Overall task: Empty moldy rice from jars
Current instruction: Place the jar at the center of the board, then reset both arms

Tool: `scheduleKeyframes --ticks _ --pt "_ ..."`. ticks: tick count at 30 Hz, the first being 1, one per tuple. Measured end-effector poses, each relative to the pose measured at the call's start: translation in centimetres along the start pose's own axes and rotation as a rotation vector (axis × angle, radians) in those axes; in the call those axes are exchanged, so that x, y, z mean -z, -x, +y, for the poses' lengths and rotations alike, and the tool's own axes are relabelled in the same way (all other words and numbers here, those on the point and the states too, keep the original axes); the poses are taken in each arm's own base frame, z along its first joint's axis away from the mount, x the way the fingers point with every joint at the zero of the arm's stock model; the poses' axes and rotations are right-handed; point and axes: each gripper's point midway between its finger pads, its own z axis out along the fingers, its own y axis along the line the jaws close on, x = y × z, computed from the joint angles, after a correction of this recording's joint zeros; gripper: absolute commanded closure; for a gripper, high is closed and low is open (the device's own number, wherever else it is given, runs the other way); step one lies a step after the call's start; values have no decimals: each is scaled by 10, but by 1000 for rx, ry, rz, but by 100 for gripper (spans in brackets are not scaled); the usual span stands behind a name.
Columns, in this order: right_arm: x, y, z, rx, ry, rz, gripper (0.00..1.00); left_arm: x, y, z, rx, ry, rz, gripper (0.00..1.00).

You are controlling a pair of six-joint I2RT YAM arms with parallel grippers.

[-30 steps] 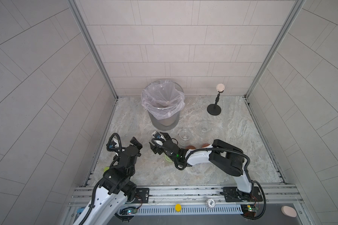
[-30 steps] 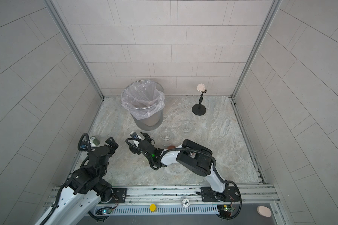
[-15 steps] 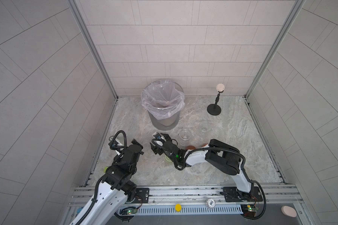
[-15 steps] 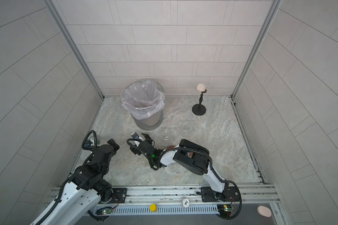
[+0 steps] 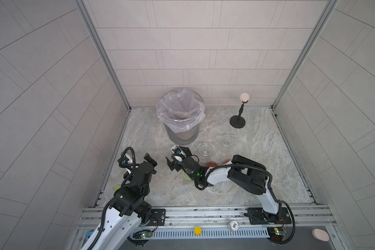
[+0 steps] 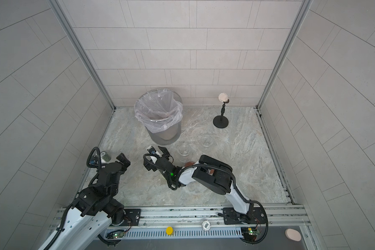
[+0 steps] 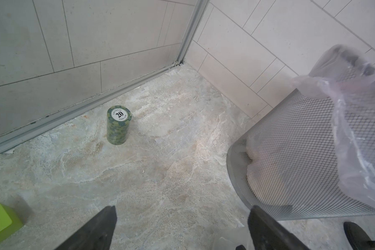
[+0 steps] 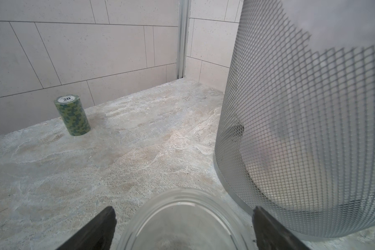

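Three small, squat jars of clear glass stood upright and lidless on the mottled, stone-like bench [image 5: 258, 173], all looking empty. The nearest jar [image 8: 182, 225] showed a thick, rounded rim and a bare bottom. It sat between the dark fingers [image 8: 95, 231] of the right end effector [image 8: 183, 207], whose jaws stood wide apart with a strip of bench showing on each side of the glass, so nothing was clamped. This jar was just beside the foot of the bin [image 5: 182, 136]. A second jar [image 5: 205, 149] stood close by that end effector, and a third jar [image 5: 226, 140] stood further toward the black stand [image 5: 238, 123].

The moldy rice [image 7: 266, 184] appeared only as a pale beige heap low inside the bin, blurred behind mesh and plastic; single grains could not be made out. The bin was a tapering cylinder of fine grey metal mesh with a solid band at its base, and a crinkled clear liner [image 5: 173, 108] folded over its rim.

One rust-red lid [image 5: 210, 164] and another rust-red lid [image 5: 226, 162] lay flat and partly hidden by the right arm; a pale green lid [image 5: 185, 176] peeped out beneath it.

The left end effector [image 7: 182, 207] had its jaws wide and empty above bare bench, well apart from the jars, near a stack of green poker chips [image 7: 118, 125] and a lime-green block [image 7: 0, 223]
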Motion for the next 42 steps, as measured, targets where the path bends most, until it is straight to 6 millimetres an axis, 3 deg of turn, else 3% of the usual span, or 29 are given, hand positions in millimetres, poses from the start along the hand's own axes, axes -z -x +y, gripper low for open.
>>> scheduleKeyframes --ticks 5,8,13,17,24,29,32,37,42 --pt "14 12 -6 21 2 30 0 2 15 -7 -53 -22 -65 0" --pt "30 47 -15 9 -8 31 0 1 27 -11 -83 -23 -130 0" --pt "62 122 -30 -22 11 -2 0 -9 34 -12 -155 28 -242 0" --pt "88 150 -48 -48 10 -31 0 -25 27 -14 -284 81 -273 0" --pt "103 133 -84 -32 -47 70 0 -48 29 -25 -413 140 -305 0" --pt "116 128 -112 -1 -124 127 0 -78 14 -23 -536 200 -269 0" --pt "124 128 -148 -44 -181 133 0 -96 1 -25 -601 202 -246 0" --pt "158 101 -245 -177 -373 137 0 -118 -17 -29 -653 164 -244 0" --pt "195 73 -277 -104 -526 144 0 -128 -32 -29 -674 130 -256 0"
